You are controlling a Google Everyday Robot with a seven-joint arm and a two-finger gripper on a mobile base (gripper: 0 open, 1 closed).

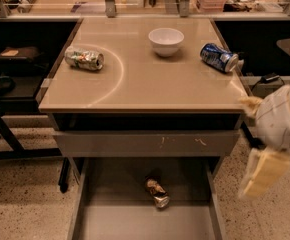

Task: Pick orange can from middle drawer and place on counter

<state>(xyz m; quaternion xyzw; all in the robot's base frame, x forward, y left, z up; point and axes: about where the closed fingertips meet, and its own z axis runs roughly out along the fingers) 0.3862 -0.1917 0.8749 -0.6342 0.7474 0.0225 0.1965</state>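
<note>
Camera view, single angle.

- Orange can (pixel 157 192) lies on its side on the floor of the middle drawer (pixel 120 224), which is pulled open. It sits toward the back, just below the shut drawer front (pixel 145 143) above.
- Gripper (pixel 261 175) hangs off the right side of the cabinet, a little above counter (pixel 150 84) level and well apart from the can. Holds nothing that I can see; the fingers are spread wide.
- On the counter: green-silver can (pixel 84 58) at left, white bowl (pixel 166 40) at back centre, blue can (pixel 219 57) near the right edge.

Risks, as I judge them:
- A can on its side rolls. A glancing touch could send it further back under the drawer front, out of easy reach.
- The overhang above crowds a straight-down approach, so the wrist may strike the drawer front.
- An arm swinging in from the right could clip the counter corner or knock the blue can off.
</note>
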